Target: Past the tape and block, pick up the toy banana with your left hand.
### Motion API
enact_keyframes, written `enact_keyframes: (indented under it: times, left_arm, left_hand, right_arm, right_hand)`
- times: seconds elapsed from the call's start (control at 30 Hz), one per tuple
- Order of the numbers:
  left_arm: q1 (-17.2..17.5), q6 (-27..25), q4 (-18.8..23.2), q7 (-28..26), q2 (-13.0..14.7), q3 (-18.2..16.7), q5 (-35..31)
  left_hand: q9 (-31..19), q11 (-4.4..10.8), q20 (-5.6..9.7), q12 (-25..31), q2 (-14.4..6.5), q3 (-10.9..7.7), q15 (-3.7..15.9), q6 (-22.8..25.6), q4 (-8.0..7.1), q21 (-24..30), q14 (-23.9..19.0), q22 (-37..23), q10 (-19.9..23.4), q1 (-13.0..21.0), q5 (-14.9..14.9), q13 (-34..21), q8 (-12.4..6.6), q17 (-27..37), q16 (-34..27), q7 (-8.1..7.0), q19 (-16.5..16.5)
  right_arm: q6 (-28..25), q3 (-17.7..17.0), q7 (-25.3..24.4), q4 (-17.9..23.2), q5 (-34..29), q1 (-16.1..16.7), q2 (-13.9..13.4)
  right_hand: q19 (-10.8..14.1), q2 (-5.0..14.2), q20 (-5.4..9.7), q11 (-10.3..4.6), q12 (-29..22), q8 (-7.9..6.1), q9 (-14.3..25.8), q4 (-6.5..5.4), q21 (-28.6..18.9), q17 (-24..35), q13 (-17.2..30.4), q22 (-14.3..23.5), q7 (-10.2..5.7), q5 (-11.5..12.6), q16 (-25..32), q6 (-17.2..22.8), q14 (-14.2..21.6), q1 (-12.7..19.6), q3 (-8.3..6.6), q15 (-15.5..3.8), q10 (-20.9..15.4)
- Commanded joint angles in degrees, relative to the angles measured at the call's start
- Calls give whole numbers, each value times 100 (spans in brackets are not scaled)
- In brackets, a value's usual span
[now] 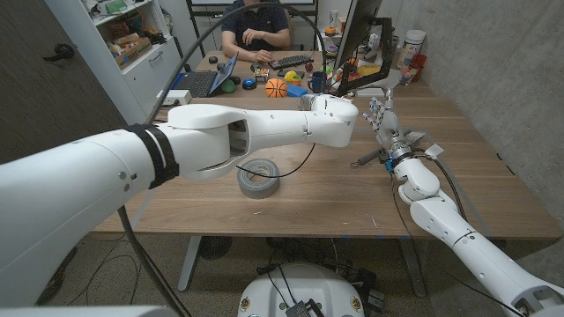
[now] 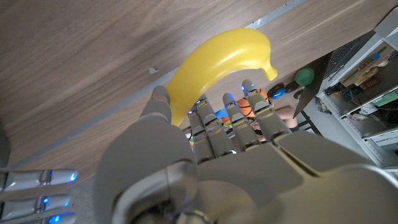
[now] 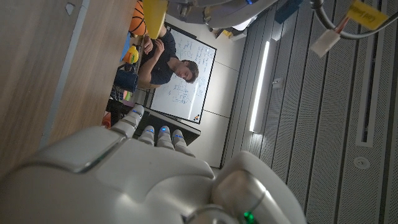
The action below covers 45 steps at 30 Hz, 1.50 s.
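Observation:
In the left wrist view the yellow toy banana point(image 2: 214, 59) sits between the thumb and curled fingers of my left hand point(image 2: 211, 155), which grips it over the wooden table point(image 2: 74, 56). In the head view my left arm reaches across the table, and my left hand point(image 1: 336, 111) is past the grey roll of tape point(image 1: 258, 178); the hand hides the banana there. My right hand point(image 1: 385, 121) stands upright just to its right, fingers apart, holding nothing. A yellow piece of the banana point(image 3: 153, 10) also shows beyond my right hand point(image 3: 143, 174).
A person point(image 1: 256, 31) sits behind the far end of the table. Near them lie a laptop point(image 1: 204, 81), a keyboard point(image 1: 292, 62), a small orange ball point(image 1: 276, 87) and a monitor point(image 1: 357, 35). A shelf unit point(image 1: 132, 44) stands at the back left. A small grey part point(image 1: 365, 160) lies by my right wrist.

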State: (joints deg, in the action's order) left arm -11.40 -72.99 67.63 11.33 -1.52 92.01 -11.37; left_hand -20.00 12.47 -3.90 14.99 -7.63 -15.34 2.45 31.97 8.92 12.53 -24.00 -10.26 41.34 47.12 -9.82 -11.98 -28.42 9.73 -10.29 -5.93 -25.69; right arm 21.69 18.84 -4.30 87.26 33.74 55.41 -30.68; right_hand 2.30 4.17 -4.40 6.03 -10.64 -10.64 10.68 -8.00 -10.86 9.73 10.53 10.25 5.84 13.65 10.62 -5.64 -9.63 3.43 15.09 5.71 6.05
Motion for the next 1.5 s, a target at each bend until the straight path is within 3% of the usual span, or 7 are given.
enact_keyframes:
  times: [0.03,0.8,1.5]
  left_arm:
    - [-292,-199,649,-266,317,28,307]
    - [-769,-600,1737,-867,764,69,789]
    - [-1096,-700,2428,-1313,1106,1,1103]
  left_hand:
    - [-27,21,-5,-12,-21,-104,24,1474,-64,-2,-44,-32,8,-35,-25,-16,-34,17,1,-588,-44]
    - [-55,20,-4,-86,-28,-156,-27,1437,-94,-5,-43,-39,14,-70,-23,-34,-17,18,1,-540,-52]
    - [-72,19,-42,-143,-27,-212,-42,1396,-99,-5,-41,-44,24,-90,-23,-54,11,18,3,-507,-60]
  right_arm:
    - [-39,37,-15,-69,-21,-69,39]
    - [-56,46,-107,-44,-70,-62,56]
    - [-74,67,-112,-75,-80,-102,77]
  right_hand:
    - [3,65,-41,-6,-29,-39,17,-8,-43,24,9,17,1,50,33,15,-19,17,33,32,-3]
    - [3,70,-47,-7,-27,-40,17,-8,-42,25,9,18,-5,51,33,13,-21,22,38,36,1]
    - [-4,74,-47,-11,-27,-40,17,-8,-40,25,9,18,-12,51,31,12,-27,27,43,41,2]
